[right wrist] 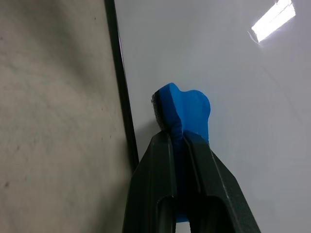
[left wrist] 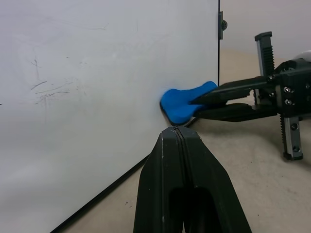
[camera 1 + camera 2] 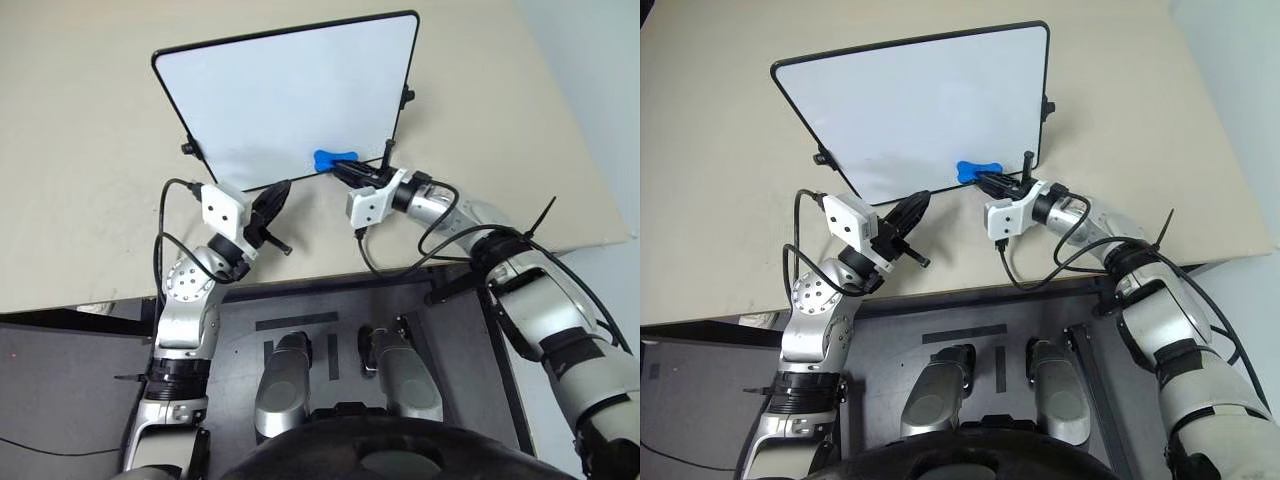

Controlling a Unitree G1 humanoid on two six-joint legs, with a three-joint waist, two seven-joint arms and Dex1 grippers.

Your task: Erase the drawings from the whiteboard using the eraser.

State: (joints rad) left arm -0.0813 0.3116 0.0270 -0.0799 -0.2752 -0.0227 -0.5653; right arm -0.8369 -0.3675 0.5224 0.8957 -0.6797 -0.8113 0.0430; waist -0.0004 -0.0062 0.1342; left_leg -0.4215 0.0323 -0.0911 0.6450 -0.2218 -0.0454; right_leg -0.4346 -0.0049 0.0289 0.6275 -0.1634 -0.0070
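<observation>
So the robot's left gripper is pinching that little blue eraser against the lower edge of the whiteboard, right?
Not quite: it is the right gripper that is shut on the blue eraser at the lower edge of the whiteboard. The left eye view shows this, and the right wrist view shows the eraser pinched between that gripper's fingers. The left gripper sits shut beside the board's lower edge, holding nothing.

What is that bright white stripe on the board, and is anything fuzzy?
Right wrist view: the stripe is glare from a light, mirrored on the glossy white black-framed whiteboard. There the right gripper looks soft, being so near the camera, while the small bright blue bone-shaped eraser it pinches stays fairly crisp. Left wrist view: faint grey smudges show on the board.
</observation>
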